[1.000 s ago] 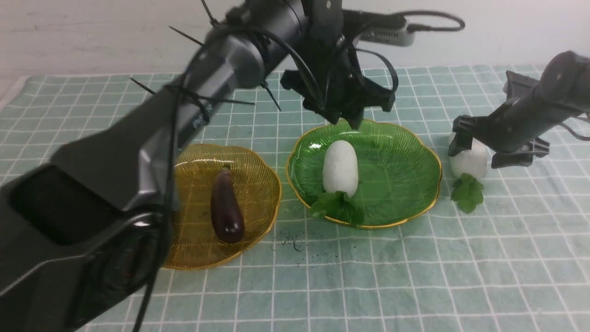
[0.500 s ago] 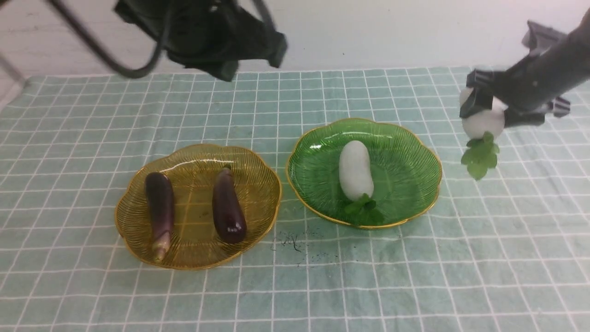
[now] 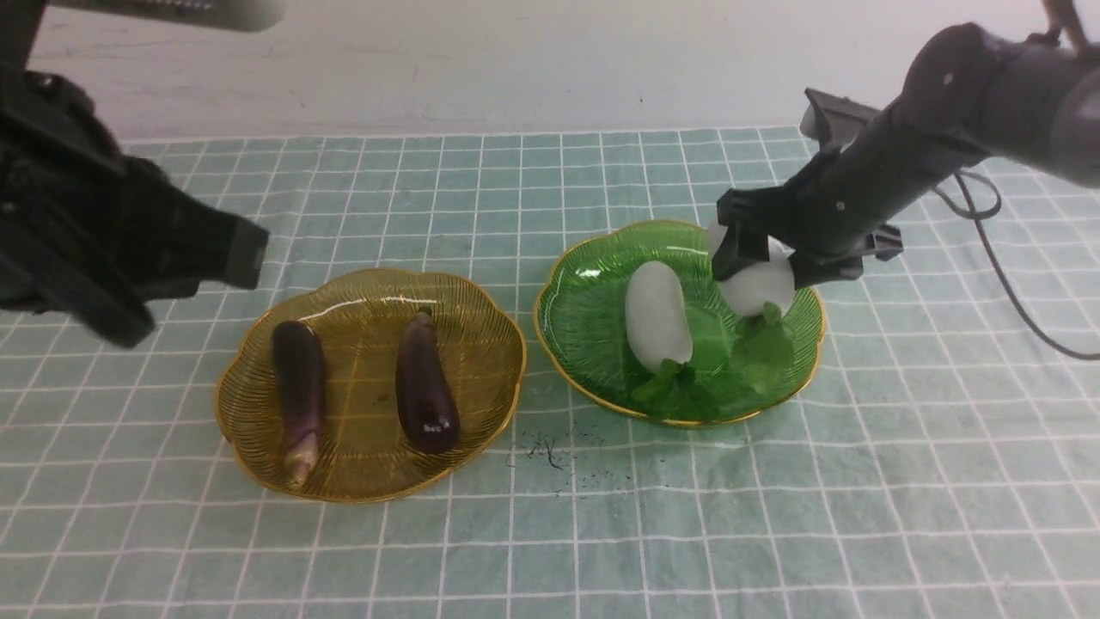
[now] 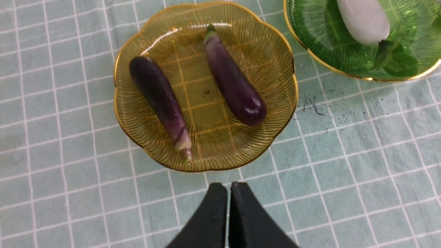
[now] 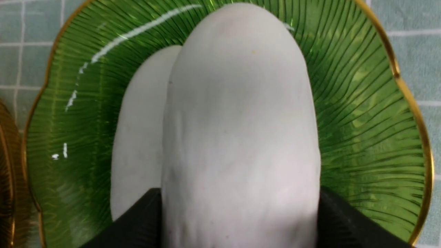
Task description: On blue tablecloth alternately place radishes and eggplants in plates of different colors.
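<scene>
- Movement first: half a second ago the second radish (image 3: 756, 288) hung over the blue tablecloth (image 3: 773, 516), out past the right edge of the green plate (image 3: 584, 318). It is now above that plate's right half. Its leaves droop onto or just over the glass; I cannot tell which.
- The right gripper (image 3: 756, 262) is clamped on its white body.
- The first radish (image 3: 657, 316) lies in the green plate's middle, just beside the held one.
- Left of the green plate, the amber plate (image 3: 361, 301) carries the slimmer eggplant (image 3: 298, 378) and the fuller eggplant (image 3: 423, 387).
- The left gripper (image 4: 228, 187) has drawn back beyond them, closed on nothing.
- By my reading, only lowering and release remain.
</scene>
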Controlling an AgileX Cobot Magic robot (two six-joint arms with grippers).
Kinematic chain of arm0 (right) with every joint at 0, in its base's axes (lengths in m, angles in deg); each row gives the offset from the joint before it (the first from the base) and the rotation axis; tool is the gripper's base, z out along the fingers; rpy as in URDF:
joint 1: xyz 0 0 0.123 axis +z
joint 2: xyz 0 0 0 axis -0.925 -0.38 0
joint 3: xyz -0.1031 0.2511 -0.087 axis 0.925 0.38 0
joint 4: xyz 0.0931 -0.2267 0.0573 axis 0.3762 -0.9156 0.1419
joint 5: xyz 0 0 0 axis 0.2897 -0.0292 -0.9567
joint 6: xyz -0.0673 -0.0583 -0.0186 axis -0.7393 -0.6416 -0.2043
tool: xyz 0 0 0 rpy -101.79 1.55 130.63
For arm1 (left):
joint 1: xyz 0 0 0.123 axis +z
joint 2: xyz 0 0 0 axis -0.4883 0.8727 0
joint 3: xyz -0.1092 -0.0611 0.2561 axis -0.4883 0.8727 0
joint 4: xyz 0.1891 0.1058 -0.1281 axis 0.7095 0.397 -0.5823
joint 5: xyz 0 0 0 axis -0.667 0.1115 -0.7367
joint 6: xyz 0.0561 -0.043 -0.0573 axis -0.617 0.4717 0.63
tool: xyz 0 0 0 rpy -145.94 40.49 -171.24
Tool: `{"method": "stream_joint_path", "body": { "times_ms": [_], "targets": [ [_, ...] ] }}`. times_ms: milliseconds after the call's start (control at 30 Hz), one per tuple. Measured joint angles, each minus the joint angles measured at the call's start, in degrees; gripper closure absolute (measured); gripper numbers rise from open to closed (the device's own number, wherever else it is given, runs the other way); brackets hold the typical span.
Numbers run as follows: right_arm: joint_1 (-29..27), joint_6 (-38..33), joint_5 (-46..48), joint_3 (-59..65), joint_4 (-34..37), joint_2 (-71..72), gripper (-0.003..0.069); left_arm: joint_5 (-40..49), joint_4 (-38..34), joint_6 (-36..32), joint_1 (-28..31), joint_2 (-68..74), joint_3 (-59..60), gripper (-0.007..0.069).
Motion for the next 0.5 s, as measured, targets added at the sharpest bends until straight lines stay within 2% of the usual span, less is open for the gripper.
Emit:
{"method": "stream_joint_path", "body": {
  "times_ms": [67, 133, 267, 333, 400, 433, 467, 500],
  "targets": [
    [0.0, 0.4, 2.1, -0.6, -0.2, -0.1, 0.0094, 0.1, 0.0, 0.3, 0.0, -2.2, 1.7, 0.0632],
    [0.0, 0.5, 4.4, -2.1, -0.3, -0.1, 0.0051, 0.1, -0.1, 0.3, 0.0, -3.5, 2.8, 0.0632],
    [0.0, 0.2, 12.3, -7.5, -1.4, 0.5, 0.0039, 0.1, -0.1, 0.3, 0.0, -5.2, 4.0, 0.0632],
    [0.0, 0.1, 15.3, -11.2, -2.7, 1.9, 0.0090, 0.1, -0.1, 0.3, 0.0, -5.8, 4.3, 0.0632],
    [0.0, 0.1, 16.0, -14.1, -4.3, 4.6, 0.0182, 0.1, -0.1, 0.3, 0.0, -6.2, 4.5, 0.0632],
    [0.0, 0.2, 16.0, -15.2, -5.4, 7.4, 0.0265, 0.1, -0.1, 0.3, 0.0, -6.5, 4.5, 0.0632],
    [0.0, 0.2, 16.1, -15.5, -5.6, 8.5, 0.0295, 0.1, -0.1, 0.3, 0.0, -6.6, 4.5, 0.0632],
    [0.0, 0.4, 16.5, -16.0, -6.7, 14.8, 0.0461, 0.1, -0.1, 0.3, 0.0, -7.1, 4.5, 0.0632]
  ]
}}
